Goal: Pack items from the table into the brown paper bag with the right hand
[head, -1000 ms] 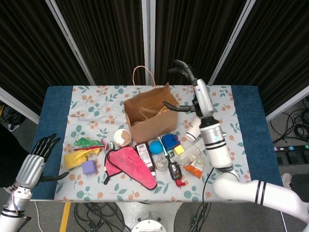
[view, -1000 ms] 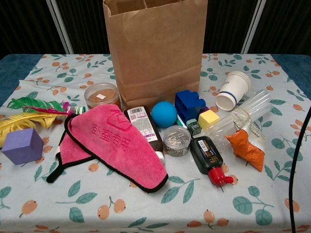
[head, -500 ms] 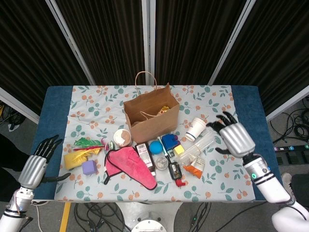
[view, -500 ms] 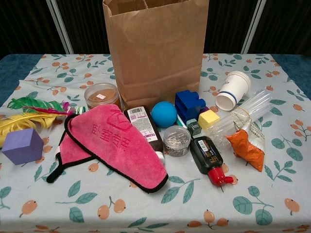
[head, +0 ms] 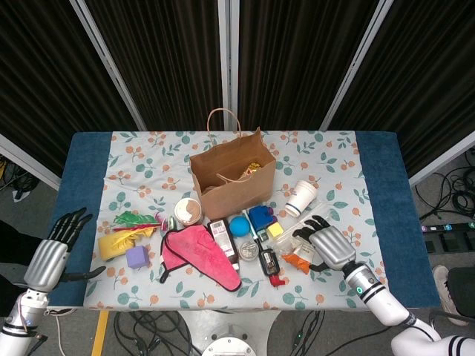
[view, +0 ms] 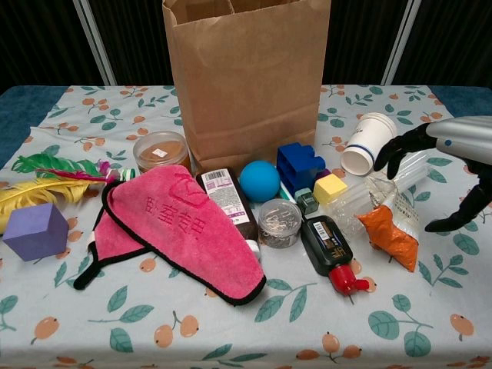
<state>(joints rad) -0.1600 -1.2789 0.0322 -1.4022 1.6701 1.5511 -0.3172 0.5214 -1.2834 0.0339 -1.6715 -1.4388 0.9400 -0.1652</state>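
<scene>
Many small items lie in front of the upright brown paper bag [head: 231,174]. Fingers spread and empty, the right hand [view: 453,165] hovers over the orange packet [view: 388,234] (likely its next pick), needing to descend and close.

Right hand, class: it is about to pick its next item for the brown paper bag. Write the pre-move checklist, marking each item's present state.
1. Right hand holds nothing, fingers apart: ok.
2. Brown paper bag upright, mouth open: ok.
3. Nearest items, clear plastic bag and orange packet, uncovered: ok.
4. Hand touching either item: cannot tell.
5. White paper cup lies tipped beside the fingers, could be knocked: not ok.
6. Left hand off the table's edge, away from the work: ok.
</scene>
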